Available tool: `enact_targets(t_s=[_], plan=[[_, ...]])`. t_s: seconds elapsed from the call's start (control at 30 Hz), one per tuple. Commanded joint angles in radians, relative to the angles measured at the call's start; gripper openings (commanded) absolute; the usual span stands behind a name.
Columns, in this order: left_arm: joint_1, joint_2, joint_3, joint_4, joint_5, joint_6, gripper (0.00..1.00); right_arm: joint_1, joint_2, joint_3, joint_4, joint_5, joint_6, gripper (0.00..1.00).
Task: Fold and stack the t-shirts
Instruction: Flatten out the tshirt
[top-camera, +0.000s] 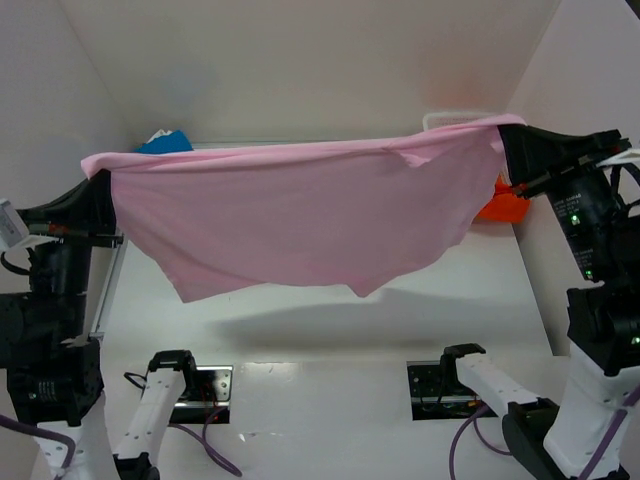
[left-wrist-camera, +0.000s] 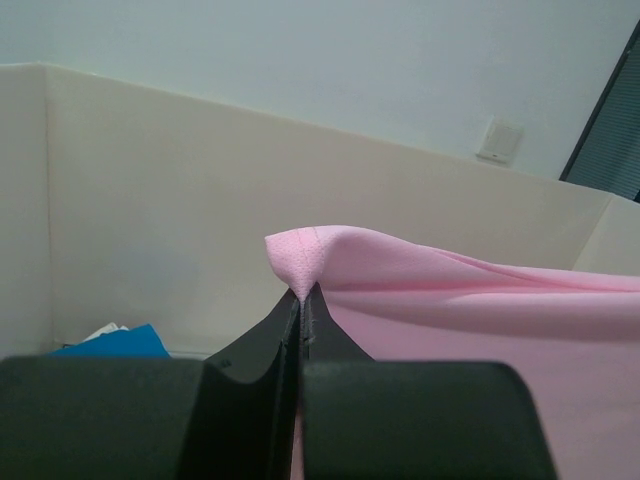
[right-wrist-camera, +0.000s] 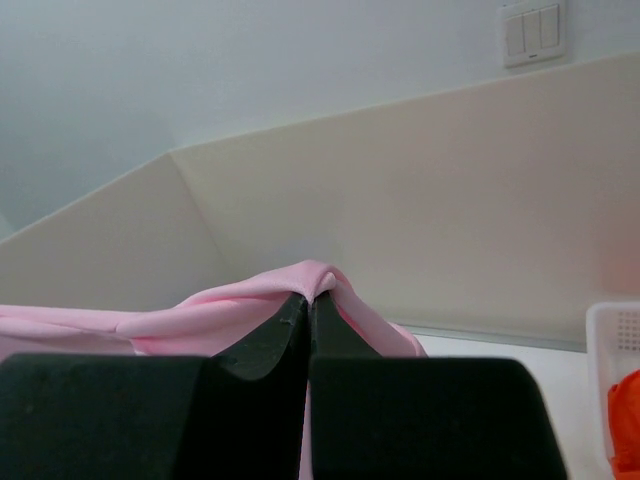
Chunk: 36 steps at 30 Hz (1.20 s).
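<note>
Corners of the pink shirt (top-camera: 300, 220) sit pinched in the left fingers (left-wrist-camera: 262, 345) and right fingers (right-wrist-camera: 272, 338), spread above the table (top-camera: 330, 345); lower both sides together so it lands flat.

Light falls bright and even from overhead in the top view, washing the white walls (top-camera: 300, 70) pale. The pink t-shirt (top-camera: 300, 215) throws a soft, broad shadow on the table (top-camera: 480, 300) toward 6 o'clock below it. Both wrist views are dimmer and cooler. There the left gripper (left-wrist-camera: 302, 295) and right gripper (right-wrist-camera: 310, 298) show as dark, slightly blurred masses close to the lens.
</note>
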Motion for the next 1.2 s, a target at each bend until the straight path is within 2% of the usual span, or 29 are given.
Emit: enact_targets(t_s=[0.0, 0.23, 0.43, 0.67, 0.83, 1.07, 1.17], plan=[[0.000, -0.061, -0.011, 0.019, -0.063, -0.011, 0.00, -0.008, -0.072, -0.048, 0.027, 0.073, -0.028, 0.01], [-0.050, -0.046, -0.002, -0.014, -0.137, 0.032, 0.00, -0.008, -0.119, -0.074, -0.022, 0.110, -0.028, 0.01], [-0.070, 0.139, -0.012, 0.044, -0.146, 0.032, 0.00, -0.008, 0.042, -0.091, -0.010, 0.124, -0.009, 0.01], [-0.070, 0.301, -0.140, 0.147, -0.146, 0.023, 0.00, -0.008, 0.177, -0.296, 0.045, 0.165, -0.021, 0.01], [-0.070, 0.380, -0.224, 0.186, -0.157, 0.032, 0.00, -0.008, 0.188, -0.474, 0.099, 0.201, 0.001, 0.01], [-0.070, 0.501, -0.365, 0.295, -0.168, 0.023, 0.00, -0.008, 0.211, -0.786, 0.252, 0.192, 0.047, 0.01], [-0.070, 0.578, -0.385, 0.341, -0.188, 0.023, 0.00, -0.008, 0.266, -0.829, 0.336, 0.192, 0.056, 0.01]])
